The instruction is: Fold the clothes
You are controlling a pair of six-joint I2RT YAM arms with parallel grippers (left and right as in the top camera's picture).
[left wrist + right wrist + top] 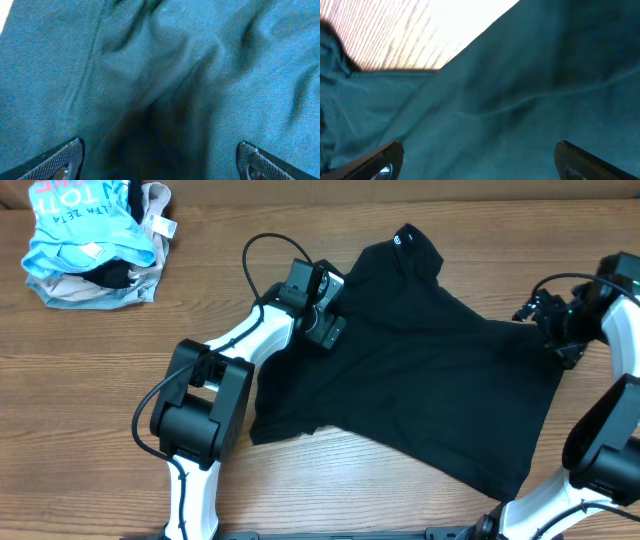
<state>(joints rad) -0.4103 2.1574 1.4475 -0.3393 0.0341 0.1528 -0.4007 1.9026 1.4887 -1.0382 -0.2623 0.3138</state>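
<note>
The clothes, one black T-shirt (430, 370), lie spread and rumpled across the middle of the wooden table, with the small white mark (403, 238) at the far end. My left gripper (325, 320) sits over the shirt's left side. In the left wrist view it (160, 160) stands open, with creased fabric (165, 75) filling the frame between the fingertips (70, 155). My right gripper (553, 330) hovers at the shirt's right edge. It (480, 157) is open too, with smooth cloth (530, 100) below it and nothing pinched.
A pile with a light-blue garment (85, 225) with white lettering and a beige one (100, 290) lies at the table's far left corner. Bare wood (90, 380) shows left of the shirt. A strip of table (410, 35) shows in the right wrist view.
</note>
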